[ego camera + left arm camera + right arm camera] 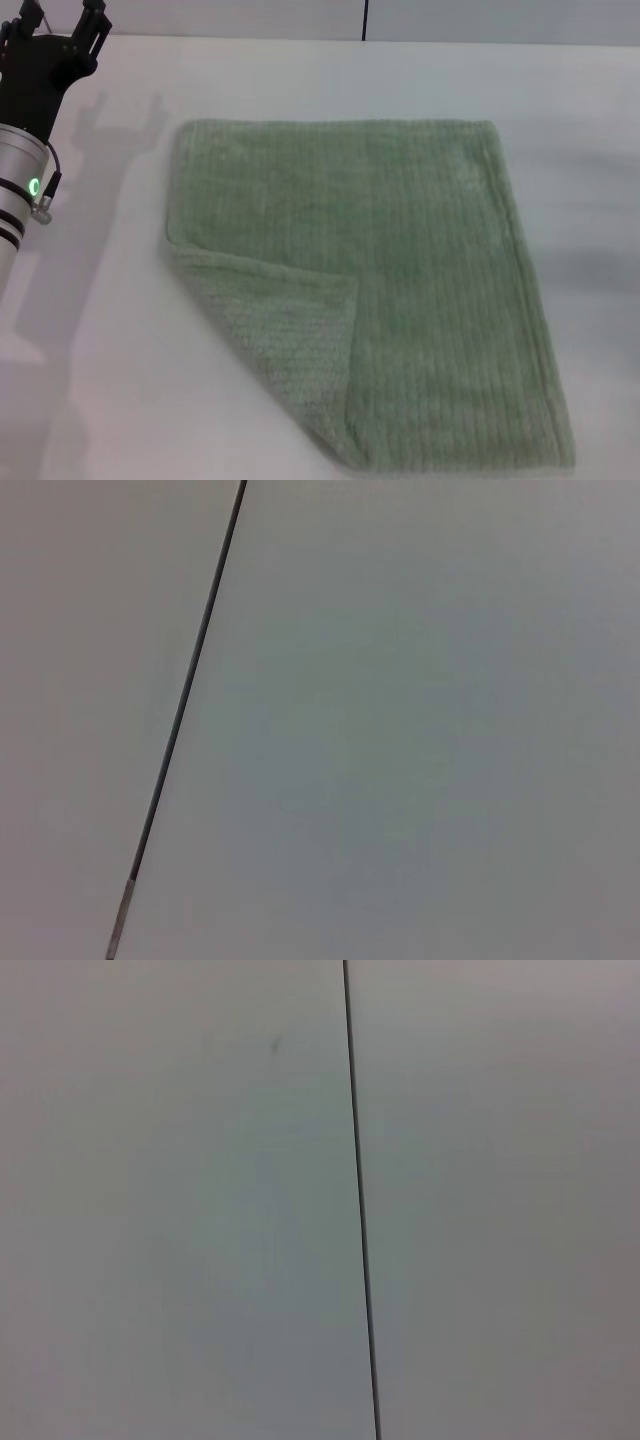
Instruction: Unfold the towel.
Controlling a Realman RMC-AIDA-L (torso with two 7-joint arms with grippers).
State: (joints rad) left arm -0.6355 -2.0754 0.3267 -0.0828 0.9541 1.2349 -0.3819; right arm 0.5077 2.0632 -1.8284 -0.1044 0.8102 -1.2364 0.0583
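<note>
You are looking at the left gripper (62,22), item one: it is hanging at the far left corner of the head view, above the white table (90,330), with its silver forearm (20,190) running down the left edge and a green light (33,186) glowing on the wrist. Its two dark fingers (92,20) are pointing away from the robot and standing apart, with nothing between them; the gripper is staying well clear of the cloth and casting a shadow (125,125) on the table beside it. The right gripper is not showing in any view. Item two, the towel (400,270): sage-green ribbed terry cloth, lying flat on the table at the centre and right of the head view, its far edge running straight across and its right edge slanting toward the near right. Its near-left corner (300,330) is lying folded over onto the cloth as a triangle, showing a slightly paler, coarser underside, with the fold running diagonally from the left edge to the near edge. The rest of the cloth is lying spread and smooth. Both wrist views are giving you only a pale flat surface (400,730) crossed by a thin dark seam (358,1210).
</note>
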